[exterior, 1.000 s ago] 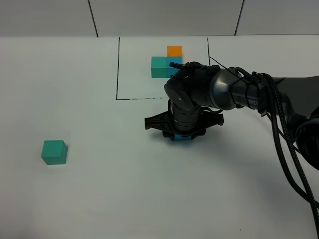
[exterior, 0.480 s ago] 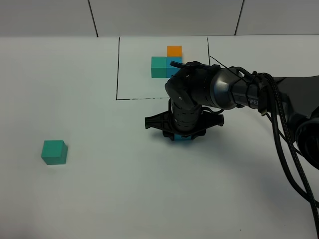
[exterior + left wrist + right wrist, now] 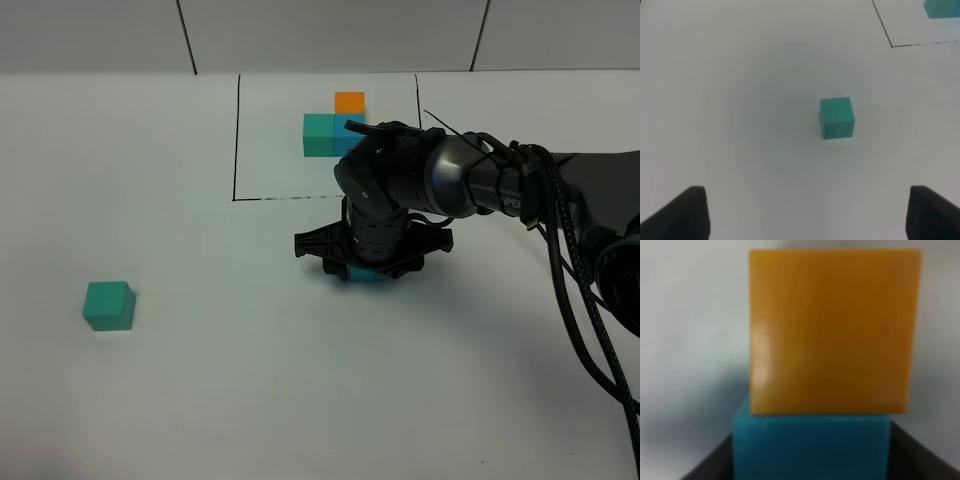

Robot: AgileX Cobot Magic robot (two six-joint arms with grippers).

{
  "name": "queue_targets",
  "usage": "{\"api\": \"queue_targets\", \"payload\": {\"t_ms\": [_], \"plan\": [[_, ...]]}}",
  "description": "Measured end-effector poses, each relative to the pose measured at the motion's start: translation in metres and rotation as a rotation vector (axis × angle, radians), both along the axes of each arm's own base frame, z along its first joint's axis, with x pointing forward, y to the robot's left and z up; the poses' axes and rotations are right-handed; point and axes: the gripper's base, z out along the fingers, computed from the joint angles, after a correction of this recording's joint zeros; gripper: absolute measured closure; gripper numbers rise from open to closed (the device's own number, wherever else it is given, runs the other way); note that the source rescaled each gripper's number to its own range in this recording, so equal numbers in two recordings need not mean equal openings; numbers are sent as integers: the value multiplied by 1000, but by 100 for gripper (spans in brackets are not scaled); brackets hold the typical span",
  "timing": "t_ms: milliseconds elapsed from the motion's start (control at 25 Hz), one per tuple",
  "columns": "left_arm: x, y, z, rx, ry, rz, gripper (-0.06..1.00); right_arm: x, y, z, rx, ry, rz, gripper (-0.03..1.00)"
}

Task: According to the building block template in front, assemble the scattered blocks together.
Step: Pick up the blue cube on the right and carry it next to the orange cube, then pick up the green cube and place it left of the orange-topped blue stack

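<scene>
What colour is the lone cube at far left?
Teal-green matte cube; best in left wrist view.

Bright, even light; close orange block point(image 3: 835, 330) blurred.

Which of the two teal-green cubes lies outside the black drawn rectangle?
The lone teal-green cube at far left, unframed; the other belongs to the framed template.

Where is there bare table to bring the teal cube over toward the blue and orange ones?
Bare table runs from the teal cube to the right gripper, on the near side of the black frame line. Crowded: under that gripper, where blue cube and orange cube adjoin, and around the template.
</scene>
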Motion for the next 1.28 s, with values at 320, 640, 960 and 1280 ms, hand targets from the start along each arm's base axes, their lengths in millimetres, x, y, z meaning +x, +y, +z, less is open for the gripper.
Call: {"api": "queue_targets", "payload": {"t_ms": [320, 640, 960, 1280], "plan": [[0, 0, 0, 0, 0, 0, 18, -2, 3, 9, 51, 3, 27, 45], [0, 0, 0, 0, 0, 0, 18, -10, 2, 54, 108, -5, 73, 43], [0, 0, 0, 0, 0, 0, 18, -2, -26, 87, 87, -44, 131, 33], [0, 0, 0, 0, 0, 0, 18, 11, -111, 114, 28, -101, 83, -3]]}}
